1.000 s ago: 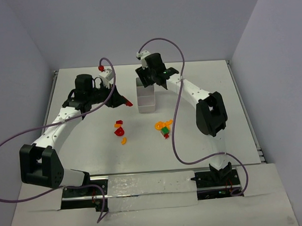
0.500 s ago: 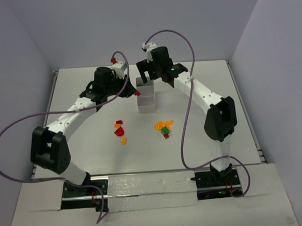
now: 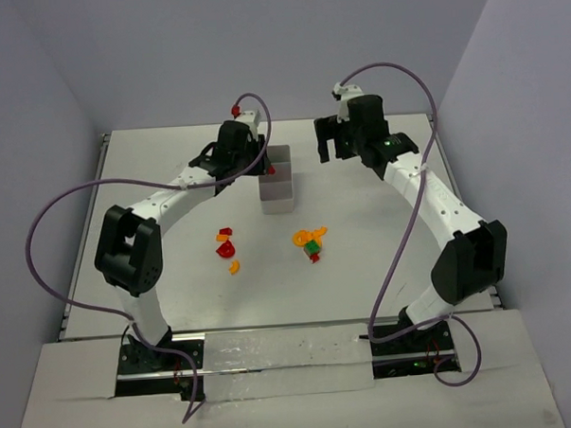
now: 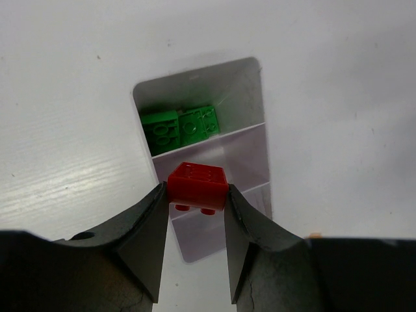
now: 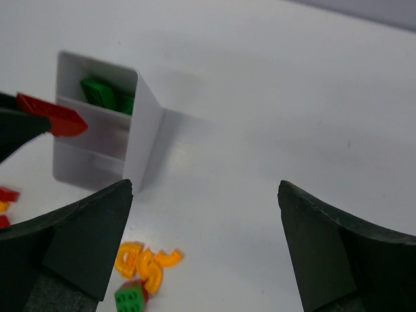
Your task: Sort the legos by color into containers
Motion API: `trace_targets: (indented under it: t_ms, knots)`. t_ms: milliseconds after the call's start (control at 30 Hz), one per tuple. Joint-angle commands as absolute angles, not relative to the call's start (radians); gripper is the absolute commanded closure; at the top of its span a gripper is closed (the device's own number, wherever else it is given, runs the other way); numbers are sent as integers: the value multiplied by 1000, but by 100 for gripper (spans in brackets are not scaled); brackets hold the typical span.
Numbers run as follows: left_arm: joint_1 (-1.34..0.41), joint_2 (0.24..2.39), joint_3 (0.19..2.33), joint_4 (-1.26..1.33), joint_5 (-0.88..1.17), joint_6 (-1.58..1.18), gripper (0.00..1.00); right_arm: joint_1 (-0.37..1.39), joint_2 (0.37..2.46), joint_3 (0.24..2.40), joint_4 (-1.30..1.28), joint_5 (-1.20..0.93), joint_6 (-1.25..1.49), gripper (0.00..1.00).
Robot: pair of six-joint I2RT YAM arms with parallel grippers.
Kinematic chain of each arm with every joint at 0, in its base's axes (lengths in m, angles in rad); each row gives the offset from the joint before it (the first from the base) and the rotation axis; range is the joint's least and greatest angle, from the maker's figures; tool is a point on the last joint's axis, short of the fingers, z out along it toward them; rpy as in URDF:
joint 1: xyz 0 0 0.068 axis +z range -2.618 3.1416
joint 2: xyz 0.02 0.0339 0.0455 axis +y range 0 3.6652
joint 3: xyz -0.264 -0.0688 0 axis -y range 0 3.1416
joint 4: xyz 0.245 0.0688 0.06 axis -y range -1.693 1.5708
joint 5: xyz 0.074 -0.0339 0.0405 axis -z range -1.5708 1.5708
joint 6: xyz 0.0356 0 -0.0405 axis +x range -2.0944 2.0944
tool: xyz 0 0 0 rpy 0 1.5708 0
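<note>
The narrow white plastic tray [image 4: 146, 140] with three square compartments in a row stands on the white table [image 3: 155, 267]. One end compartment contains small green studded bricks [image 4: 179, 127]. The left gripper [image 4: 195, 192] is clamped on a small red studded brick [image 4: 197, 182] and holds it above the tray, over the wall between the middle compartment and the other end one. The brick hides part of these two compartments. The right gripper [image 5: 205, 192] has its jaws wide apart and holds nothing; it hangs above the table, beside the tray. Orange curved pieces [image 5: 146, 263] and one green brick [image 5: 130, 299] lie on the table near the tray. A second group of red and orange pieces [image 3: 226, 247] lies well apart from them.
</note>
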State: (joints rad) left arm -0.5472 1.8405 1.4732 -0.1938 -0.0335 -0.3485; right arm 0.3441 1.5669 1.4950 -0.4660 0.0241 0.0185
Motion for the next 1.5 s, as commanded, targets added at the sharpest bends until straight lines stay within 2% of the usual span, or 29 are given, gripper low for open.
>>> trace_targets:
  t_ms: [0, 133, 233, 533, 733, 867, 1033, 1133, 1233, 1467]
  knots:
    - [-566, 1866, 1537, -222, -78, -388, 95, 315, 1470, 1413, -478, 5, 34, 0]
    - [-576, 1885, 1546, -226, -96, -391, 81, 301, 1448, 1376, -487, -38, 32, 0]
    - [-580, 1897, 1561, -235, -100, -393, 65, 301, 1428, 1343, -501, -66, 18, 0]
    - [-581, 1889, 1601, -255, -89, -382, 36, 304, 1388, 1261, -565, -131, -21, 1]
    - [-579, 1840, 1651, -300, -89, -375, 33, 327, 1367, 1228, -629, -182, -59, 7]
    - [-569, 1740, 1642, -318, -94, -358, 29, 411, 1373, 1215, -670, -191, -92, 14]
    - [-508, 1569, 1534, -366, -87, -335, 25, 588, 1474, 1228, -755, -193, -104, 18]
    - [-464, 1496, 1457, -378, -81, -341, 25, 636, 1548, 1235, -781, -203, -96, 20]
    - [-419, 1416, 1354, -351, -87, -334, 22, 664, 1636, 1246, -805, -196, -81, 22]
    - [-391, 1350, 1294, -348, -98, -316, 21, 676, 1743, 1281, -801, -171, -56, 26]
